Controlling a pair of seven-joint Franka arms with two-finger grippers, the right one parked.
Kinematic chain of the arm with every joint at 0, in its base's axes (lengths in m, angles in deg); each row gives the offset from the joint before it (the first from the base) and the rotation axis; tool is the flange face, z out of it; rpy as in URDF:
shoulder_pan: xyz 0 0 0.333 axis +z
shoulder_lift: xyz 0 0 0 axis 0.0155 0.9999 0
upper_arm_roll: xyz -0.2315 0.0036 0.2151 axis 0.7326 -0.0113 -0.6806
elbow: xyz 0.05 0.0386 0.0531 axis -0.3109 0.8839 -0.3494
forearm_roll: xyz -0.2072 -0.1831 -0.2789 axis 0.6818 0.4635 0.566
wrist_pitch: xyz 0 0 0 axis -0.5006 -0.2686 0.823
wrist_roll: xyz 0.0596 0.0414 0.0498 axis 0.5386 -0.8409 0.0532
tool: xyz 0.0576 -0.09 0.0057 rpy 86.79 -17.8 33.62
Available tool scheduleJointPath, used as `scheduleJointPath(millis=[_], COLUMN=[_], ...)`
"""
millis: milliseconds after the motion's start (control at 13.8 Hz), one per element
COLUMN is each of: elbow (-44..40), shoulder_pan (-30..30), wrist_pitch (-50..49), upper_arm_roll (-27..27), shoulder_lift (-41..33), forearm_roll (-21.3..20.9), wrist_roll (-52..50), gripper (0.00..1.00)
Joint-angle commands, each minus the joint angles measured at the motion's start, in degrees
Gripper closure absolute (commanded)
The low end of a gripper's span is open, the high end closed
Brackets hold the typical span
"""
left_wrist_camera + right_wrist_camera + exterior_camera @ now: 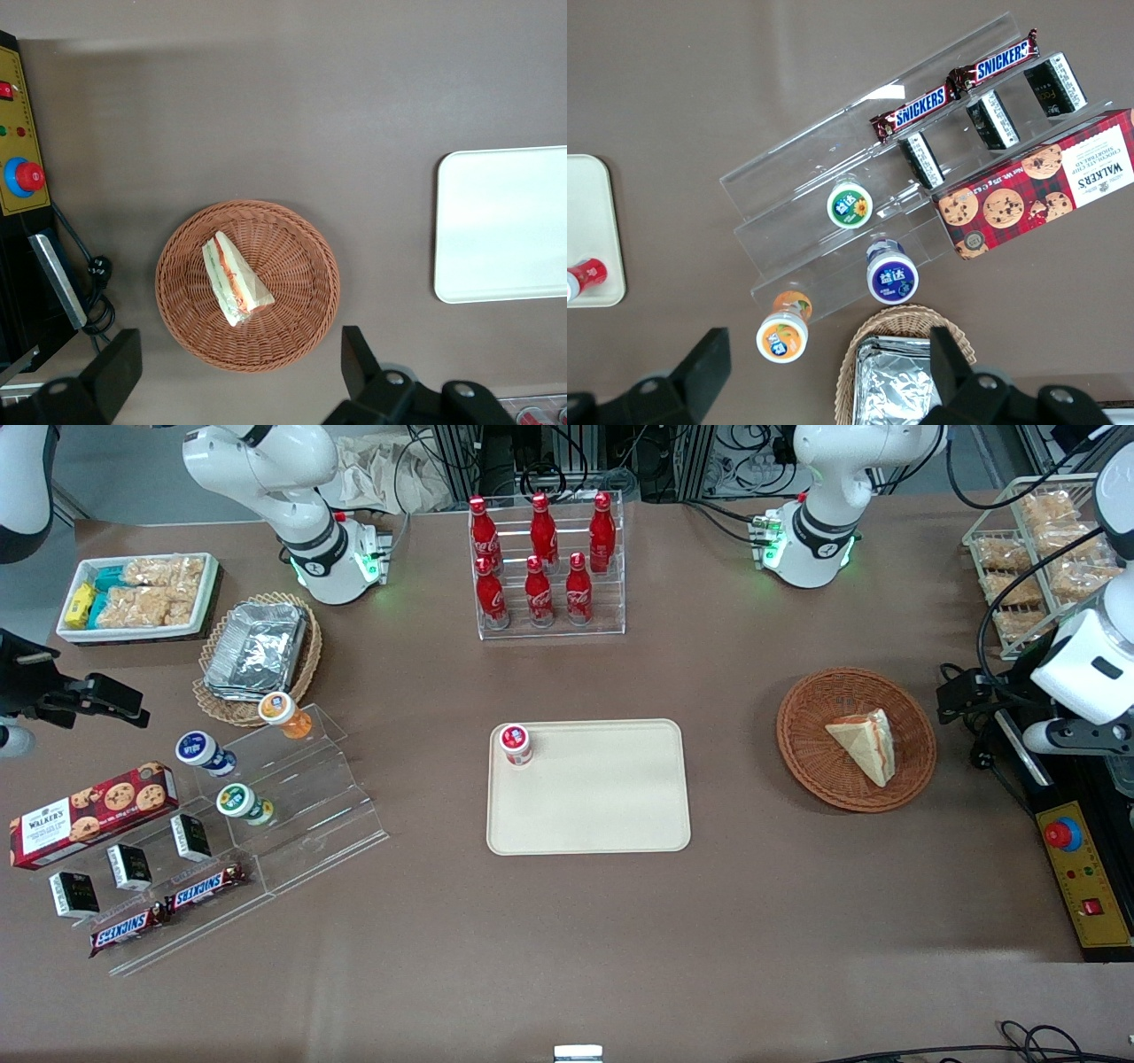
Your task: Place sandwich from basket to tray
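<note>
The sandwich (864, 744) is a pale bread wedge with a red-orange and green stripe. It lies in the round reddish-brown wicker basket (815, 766) toward the working arm's end of the table. The cream tray (602, 797) lies flat at the table's middle, apart from the basket. My left gripper (966, 691) hangs beside the basket, high above the table, open and empty. In the left wrist view the sandwich (235, 279) sits in the basket (292, 266), the gripper (237, 367) has its fingers spread wide at the bottom of the view, and the tray (505, 230) shows at the edge.
A small red-capped cup (516, 744) stands on a tray corner. A rack of red cola bottles (549, 567) stands farther from the camera than the tray. A yellow control box with a red button (1076, 877) and a wire rack of snack bags (1036, 549) flank the basket.
</note>
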Motion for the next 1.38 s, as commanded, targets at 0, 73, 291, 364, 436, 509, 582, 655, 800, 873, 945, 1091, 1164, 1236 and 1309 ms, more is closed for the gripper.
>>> scheduleJointPath(millis=[0, 73, 291, 364, 436, 509, 582, 655, 800, 873, 945, 1091, 1164, 1236, 1309], elbow=[-1.15, -1.24, -1.06, -0.97, -0.89, -0.80, -0.71, -0.62, -0.18, -0.09, 0.17, 1.48, 1.92, 3.23, 4.64], shoulder_pan=[-0.51, -0.51, -0.60, -0.60, -0.60, -0.60, -0.60, -0.60, -0.69, -0.69, -0.69, -0.69, -0.69, -0.69, -0.69], wrist_pitch=[-0.44, -0.36, -0.45, -0.53, -0.71, -0.71, -0.80, -0.89, -1.76, -2.55, -2.64, -2.73, -2.73, -2.73, -2.73], upper_arm_roll=[-0.23, -0.23, -0.14, -0.14, -0.14, -0.14, -0.14, -0.14, -0.14, -0.05, -0.05, -0.14, -0.14, -0.14, -0.14], shoulder_lift=[0.48, 0.48, 0.48, 0.48, 0.48, 0.56, 0.83, 0.92, 0.74, 0.74, 0.65, -0.05, -0.48, -1.27, -2.41], forearm_roll=[-0.07, 0.11, 0.02, 0.11, 0.54, 0.72, 0.73, 0.73, 0.64, 0.55, 0.55, 0.55, 0.55, 0.38, 0.37], wrist_roll=[0.61, 0.61, 0.70, 0.09, -0.09, -0.18, -0.01, 0.08, 0.00, -0.09, -0.09, -0.09, -0.18, -0.27, -0.27], gripper=[0.00, 0.00, 0.00, 0.00, 0.00, 0.00, 0.00, 0.00, 0.00, 0.00, 0.00, 0.00, 0.00, 0.00, 0.00])
